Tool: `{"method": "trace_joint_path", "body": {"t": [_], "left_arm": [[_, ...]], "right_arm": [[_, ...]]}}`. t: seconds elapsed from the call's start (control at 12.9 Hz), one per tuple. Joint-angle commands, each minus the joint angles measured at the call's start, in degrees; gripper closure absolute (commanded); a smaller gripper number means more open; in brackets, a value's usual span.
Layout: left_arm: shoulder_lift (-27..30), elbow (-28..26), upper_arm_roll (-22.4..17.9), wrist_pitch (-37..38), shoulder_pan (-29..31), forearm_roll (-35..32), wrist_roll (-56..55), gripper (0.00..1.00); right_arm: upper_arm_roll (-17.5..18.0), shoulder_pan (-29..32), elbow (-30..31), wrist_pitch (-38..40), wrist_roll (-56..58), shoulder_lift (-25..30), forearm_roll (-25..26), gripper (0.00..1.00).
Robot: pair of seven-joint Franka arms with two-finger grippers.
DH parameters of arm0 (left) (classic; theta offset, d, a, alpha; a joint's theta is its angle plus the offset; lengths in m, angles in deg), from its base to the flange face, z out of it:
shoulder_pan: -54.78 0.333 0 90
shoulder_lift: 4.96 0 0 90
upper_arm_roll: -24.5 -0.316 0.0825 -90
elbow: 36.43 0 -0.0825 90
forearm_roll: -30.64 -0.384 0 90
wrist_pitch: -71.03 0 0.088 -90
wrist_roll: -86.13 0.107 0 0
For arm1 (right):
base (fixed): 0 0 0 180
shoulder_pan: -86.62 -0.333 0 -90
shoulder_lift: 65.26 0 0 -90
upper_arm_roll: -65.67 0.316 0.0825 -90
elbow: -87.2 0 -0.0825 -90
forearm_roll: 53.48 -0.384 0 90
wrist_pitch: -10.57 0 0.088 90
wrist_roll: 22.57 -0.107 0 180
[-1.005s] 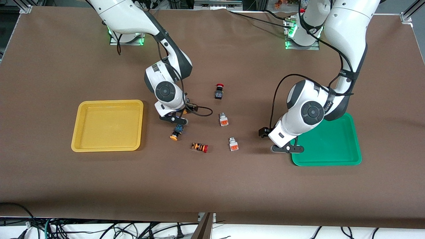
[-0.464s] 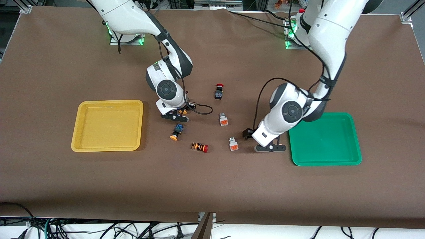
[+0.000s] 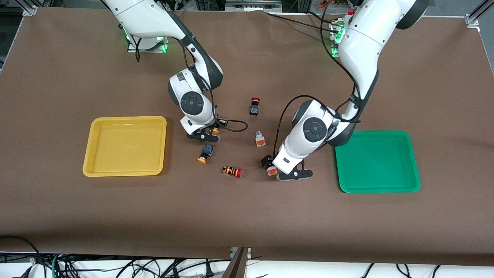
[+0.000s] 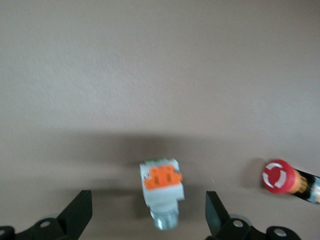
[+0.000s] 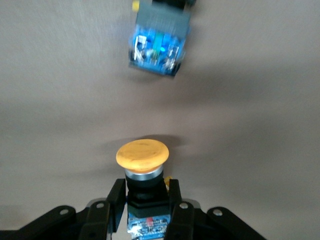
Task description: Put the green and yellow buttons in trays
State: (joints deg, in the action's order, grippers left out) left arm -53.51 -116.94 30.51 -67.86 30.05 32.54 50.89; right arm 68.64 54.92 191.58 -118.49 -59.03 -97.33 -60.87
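My right gripper (image 3: 204,136) (image 5: 145,192) is shut on the black body of a yellow-capped button (image 5: 142,155) (image 3: 214,131), low over the table beside the yellow tray (image 3: 127,118). A second yellow-capped button (image 3: 204,153) (image 5: 160,45) lies just nearer the front camera. My left gripper (image 3: 279,173) (image 4: 148,207) is open and low over a whitish button with an orange block (image 3: 271,170) (image 4: 161,185); the button lies between the fingers (image 4: 80,215), touching neither. Another whitish button (image 3: 259,139) lies farther from the camera. The green tray (image 3: 376,133) is at the left arm's end.
A black switch with a red cap (image 3: 254,107) lies toward the robots' bases. An orange-striped switch with a red cap (image 3: 232,171) (image 4: 285,179) lies between the loose yellow button and the left gripper. A cable loops off the right wrist (image 3: 235,129).
The left arm swung from the green tray's corner over to the nearer whitish button, still open. The right gripper closed on the yellow-capped button and stayed beside the other yellow one.
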Motion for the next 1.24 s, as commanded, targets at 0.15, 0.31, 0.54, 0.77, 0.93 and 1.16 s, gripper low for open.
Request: {"method": "trace_joint_path", "body": {"t": [0.15,0.31,0.54,0.77,0.93,1.16], "left_arm": [[-5.94,7.04,-5.65,0.63,-6.29,-2.16,-3.87,0.18],[-5.94,6.95,-5.65,0.72,-6.38,-2.25,-3.87,0.6],[-6.11,6.34,-5.56,0.81,-6.38,-2.51,-3.25,0.89],[-2.26,6.86,-5.74,9.46,-4.54,-2.43,-1.33,0.97],[1.08,6.69,-5.74,16.94,-1.47,-2.51,4.36,0.96],[4.78,6.16,-5.74,27.67,5.73,-2.51,21.65,0.96]], "right_arm": [[-11.46,0.85,0.04,11.53,19.2,6.84,-0.71,0.73],[-17.87,1.11,0.04,12.34,27.99,6.41,-0.71,0.73],[-19.75,8.47,0.04,10.94,36.88,5.09,-0.62,0.73],[-19.93,14.27,0.13,8.21,41.38,1.85,-0.35,0.72],[-19.93,17.01,0.13,6.03,43.66,-0.44,-0.27,0.72],[-19.93,18.69,0.13,3.99,46.56,-2.38,-0.27,0.72]]}}
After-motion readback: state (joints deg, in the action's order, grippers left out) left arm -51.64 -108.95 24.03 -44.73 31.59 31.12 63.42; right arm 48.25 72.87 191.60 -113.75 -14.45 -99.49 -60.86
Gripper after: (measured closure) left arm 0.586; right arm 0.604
